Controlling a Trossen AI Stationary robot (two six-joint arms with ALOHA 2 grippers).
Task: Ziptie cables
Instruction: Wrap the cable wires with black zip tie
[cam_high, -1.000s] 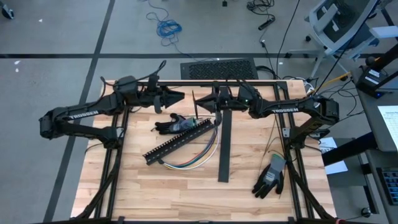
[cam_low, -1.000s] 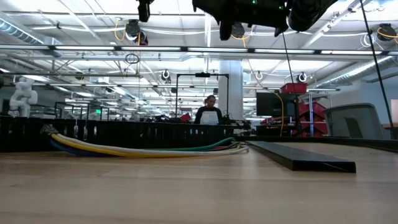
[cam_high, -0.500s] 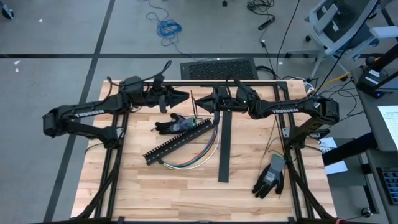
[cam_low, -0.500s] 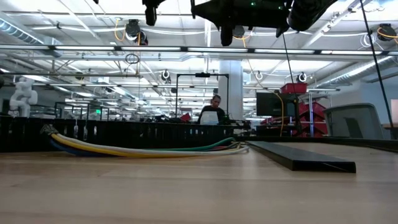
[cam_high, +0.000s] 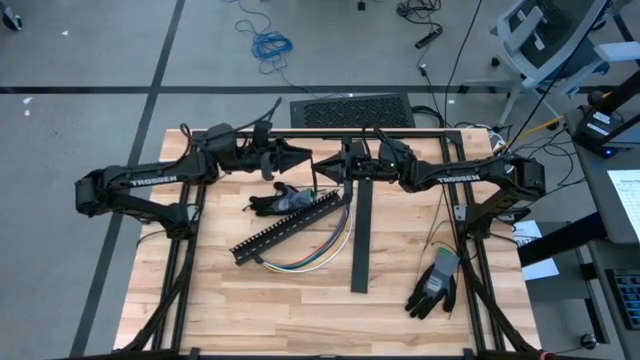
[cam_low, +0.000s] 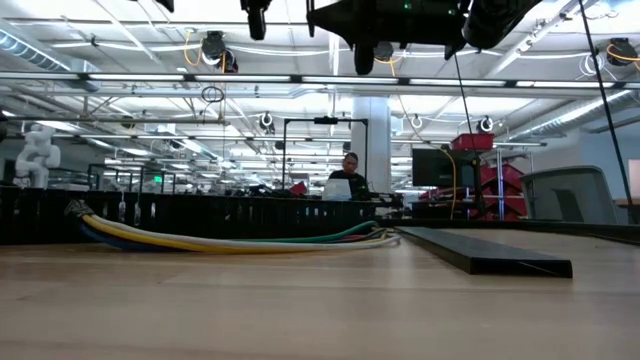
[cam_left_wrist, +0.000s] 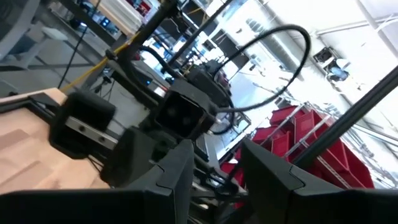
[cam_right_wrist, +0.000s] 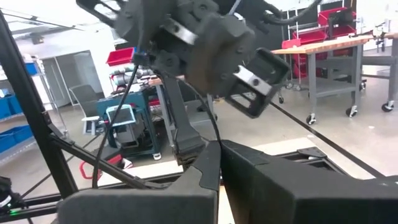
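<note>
White, yellow and green cables (cam_high: 315, 252) lie in a loose curve on the wooden bench (cam_high: 300, 310), running beside a black slotted duct (cam_high: 285, 228) that sits at a slant near the middle. In the low view the cables (cam_low: 230, 240) rest flat in front of the duct (cam_low: 180, 215). A long black strip (cam_high: 361, 235) lies just beside them, and a black glove (cam_high: 277, 201) touches the duct's far end. Another glove (cam_high: 435, 283) lies well apart. Above the far edge, the left hand (cam_high: 305, 157) hangs with fingers (cam_left_wrist: 177, 171) narrowly parted, holding nothing visible. The right hand (cam_high: 322, 170) faces it, fingers (cam_right_wrist: 208, 165) pressed together.
</note>
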